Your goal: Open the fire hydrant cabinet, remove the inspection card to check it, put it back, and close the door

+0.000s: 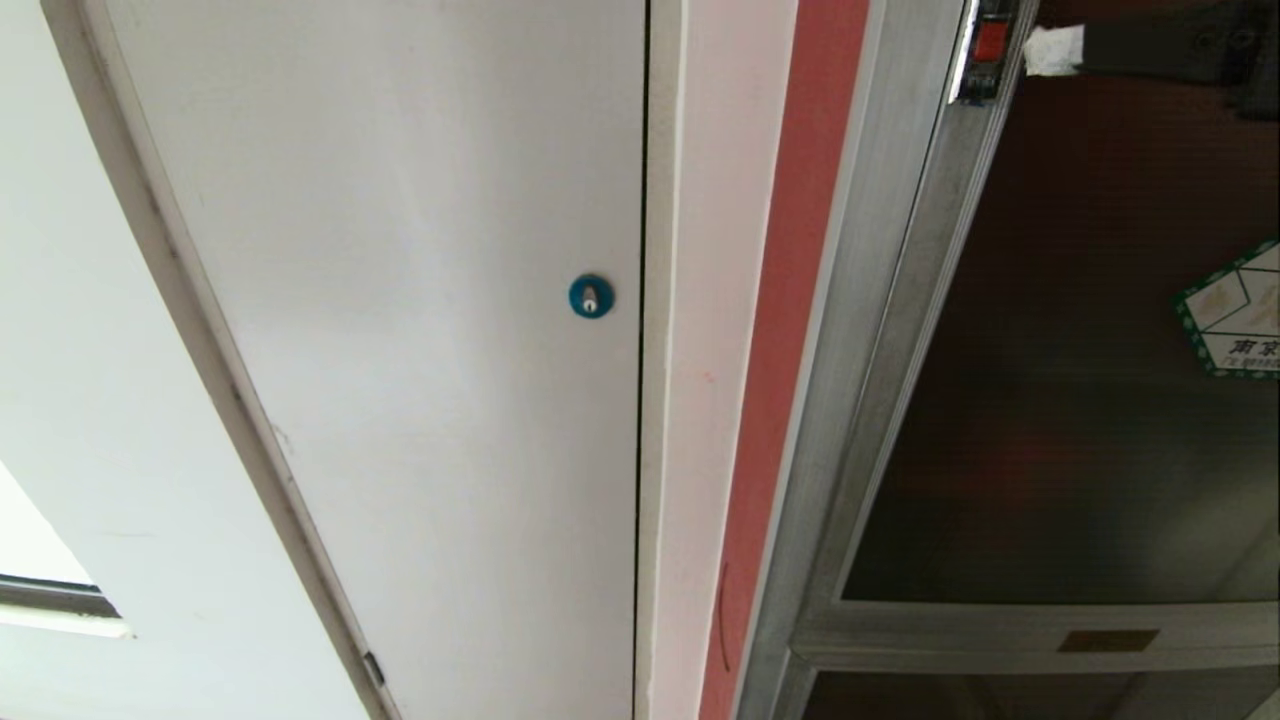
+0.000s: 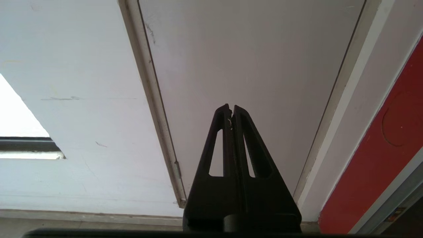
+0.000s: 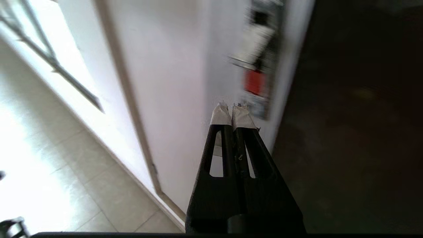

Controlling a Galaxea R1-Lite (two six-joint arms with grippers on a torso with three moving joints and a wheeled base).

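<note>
The fire hydrant cabinet's silver frame runs down the right of the head view. Its door of dark tinted glass looks closed and carries a green-edged hexagonal sticker. A small red latch sits on the door's frame at the top. My right gripper is just right of that latch, shut, with white-taped tips and nothing between them. In the right wrist view the gripper points a little short of the blurred red latch. My left gripper is shut and empty, parked low before the white door. The inspection card is hidden.
A plain white door with a round blue lock fills the left and middle. A red wall strip separates it from the cabinet. Below the door is a lower dark panel with an orange label. Pale floor tiles lie beneath.
</note>
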